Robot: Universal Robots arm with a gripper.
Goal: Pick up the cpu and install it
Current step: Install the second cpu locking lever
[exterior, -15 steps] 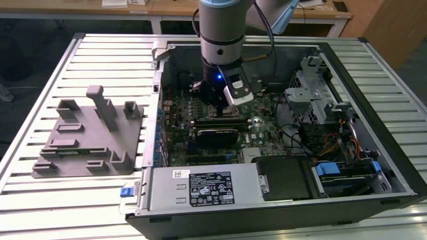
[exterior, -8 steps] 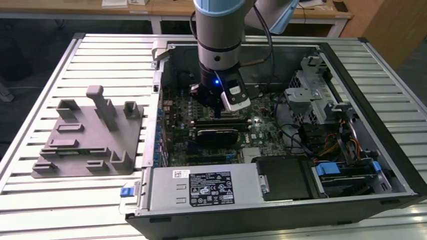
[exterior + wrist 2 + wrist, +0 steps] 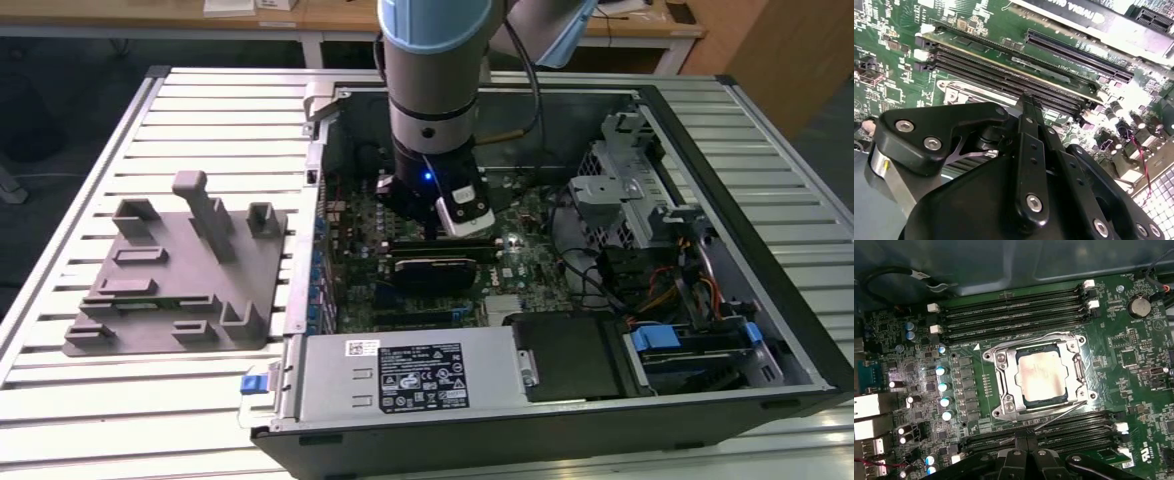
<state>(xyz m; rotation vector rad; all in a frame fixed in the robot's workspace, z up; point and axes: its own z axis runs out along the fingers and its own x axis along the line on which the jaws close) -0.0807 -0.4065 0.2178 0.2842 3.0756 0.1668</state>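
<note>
The small square silver-topped cpu [image 3: 1040, 374] lies seated in the metal-framed socket [image 3: 1004, 382] on the green motherboard [image 3: 1134, 370]. The black gripper [image 3: 1026, 446] hovers just beside the socket, empty; its jaws are shut. Good seating would likely demand the chip flat and square within the frame.

The white label [image 3: 424, 375] on the power supply box [image 3: 400, 378] carries unreadable print.

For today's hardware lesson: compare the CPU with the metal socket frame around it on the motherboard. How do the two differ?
The cpu is a solid square with a smooth, pale, matte silver top; the socket frame is an open, shinier steel border with screws at its corners. The cpu is smaller and sits inside the frame's opening, while the frame surrounds it, with a thin wire lever along its edge. Both are metallic, lie flat and sit between the memory slots.
</note>
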